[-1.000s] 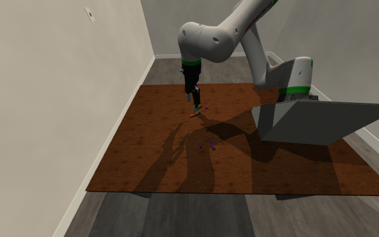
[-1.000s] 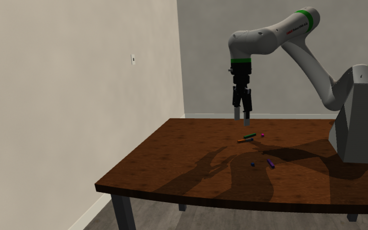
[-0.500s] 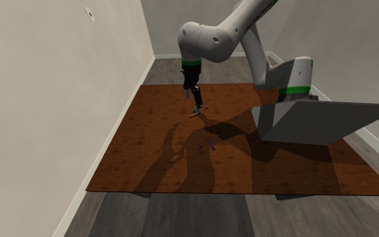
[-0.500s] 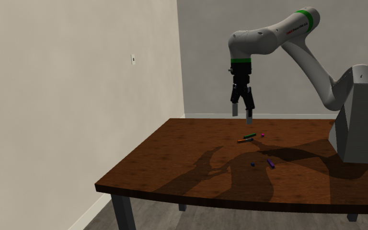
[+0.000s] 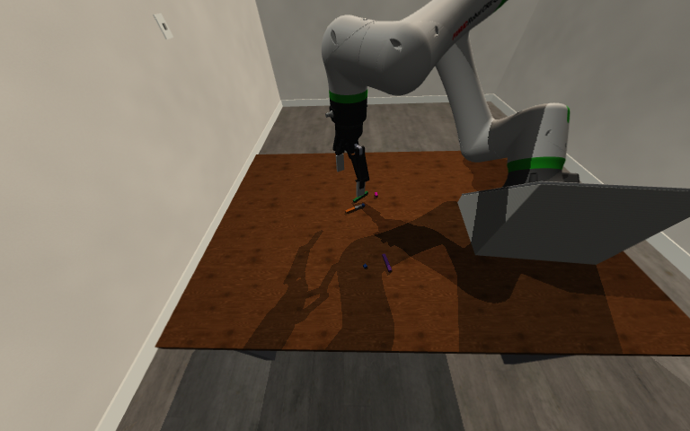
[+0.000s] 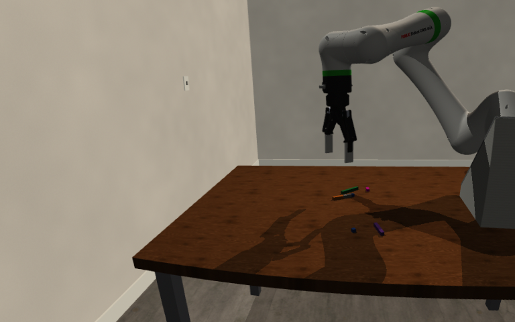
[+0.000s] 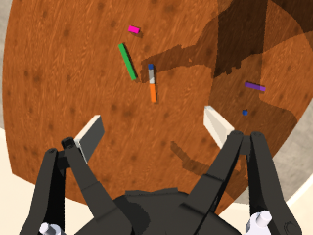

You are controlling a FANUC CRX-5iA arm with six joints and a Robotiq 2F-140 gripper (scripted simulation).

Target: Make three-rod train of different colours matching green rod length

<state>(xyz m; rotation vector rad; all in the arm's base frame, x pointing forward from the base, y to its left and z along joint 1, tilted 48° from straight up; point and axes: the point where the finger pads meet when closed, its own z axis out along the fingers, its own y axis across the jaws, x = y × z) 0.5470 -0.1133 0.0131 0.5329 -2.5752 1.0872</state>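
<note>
The green rod (image 7: pixel 128 62) lies flat on the brown table. Beside it, an orange rod (image 7: pixel 153 92), a short grey rod (image 7: pixel 152 76) and a blue piece (image 7: pixel 151 67) lie end to end in one line; it also shows in the exterior view (image 6: pixel 343 196) and the top view (image 5: pixel 354 207). A magenta rod (image 7: pixel 133 29) lies apart, beyond the green rod. A purple rod (image 7: pixel 254 86) and a second blue piece (image 7: pixel 245 113) lie farther off in shadow. My gripper (image 6: pixel 338 151) is open and empty, well above the line of rods.
The robot's grey base (image 5: pixel 570 224) stands at the table's right side. A wall runs along the table's left edge. The arm casts long shadows across the table's middle.
</note>
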